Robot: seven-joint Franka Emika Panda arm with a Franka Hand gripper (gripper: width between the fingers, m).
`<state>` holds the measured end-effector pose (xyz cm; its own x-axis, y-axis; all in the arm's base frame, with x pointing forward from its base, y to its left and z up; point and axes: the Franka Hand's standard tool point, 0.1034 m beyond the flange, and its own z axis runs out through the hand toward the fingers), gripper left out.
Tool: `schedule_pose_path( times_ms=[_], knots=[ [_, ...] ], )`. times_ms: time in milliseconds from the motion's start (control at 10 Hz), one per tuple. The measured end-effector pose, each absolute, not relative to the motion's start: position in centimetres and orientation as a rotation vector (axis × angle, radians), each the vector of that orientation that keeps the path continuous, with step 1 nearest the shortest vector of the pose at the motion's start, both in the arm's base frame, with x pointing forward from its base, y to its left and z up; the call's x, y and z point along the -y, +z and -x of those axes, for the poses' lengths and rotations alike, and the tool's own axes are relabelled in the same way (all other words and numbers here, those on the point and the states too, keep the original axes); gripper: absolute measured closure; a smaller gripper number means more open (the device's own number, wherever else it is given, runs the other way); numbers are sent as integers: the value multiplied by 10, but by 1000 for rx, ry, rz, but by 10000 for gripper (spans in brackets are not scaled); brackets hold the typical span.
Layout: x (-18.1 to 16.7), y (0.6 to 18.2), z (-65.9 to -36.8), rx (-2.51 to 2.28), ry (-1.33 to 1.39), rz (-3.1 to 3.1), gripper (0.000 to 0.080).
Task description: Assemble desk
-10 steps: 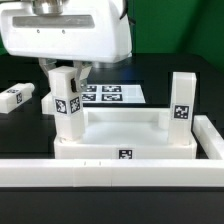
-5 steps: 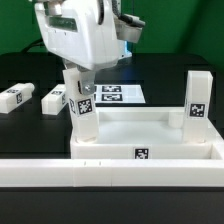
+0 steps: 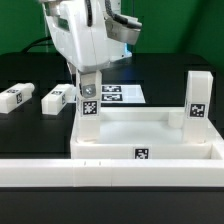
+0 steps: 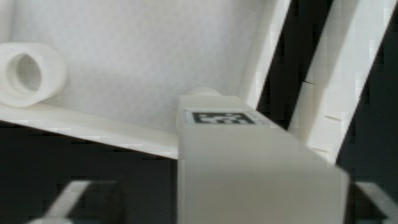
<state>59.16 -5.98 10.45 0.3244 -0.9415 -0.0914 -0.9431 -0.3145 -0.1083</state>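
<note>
My gripper [image 3: 88,82] is opening and letting go of a white square leg [image 3: 89,112] with a black-and-white tag, which stands upright. The leg's lower end is at the left corner of the white tray-like tabletop [image 3: 150,138]; I cannot tell whether it sits in a socket. A second leg [image 3: 197,97] stands upright at the tabletop's right corner. In the wrist view the released leg [image 4: 249,160] fills the middle between my fingers [image 4: 61,202], over the tabletop's inside [image 4: 143,50], with a round socket [image 4: 25,72] off to one side.
Two loose legs [image 3: 15,97] [image 3: 57,98] lie on the black table at the exterior view's left. The marker board [image 3: 118,92] lies behind the tabletop. A long white low wall [image 3: 60,172] runs along the front, with a narrow gap to the tabletop.
My gripper has moved to the exterior view's right with the leg. The tabletop has shifted right too. The leg has gone from tilted to nearly upright.
</note>
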Motion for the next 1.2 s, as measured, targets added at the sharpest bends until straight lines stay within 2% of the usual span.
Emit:
schedule_pose_path(
  times_ms=[100,600,1200],
  knots=[
    [60,105,-592,-1689,10,2478,177],
    [60,105,-592,-1147,-33,2775,151],
    [57,105,-593,-197,-78,3063,151]
  ],
)
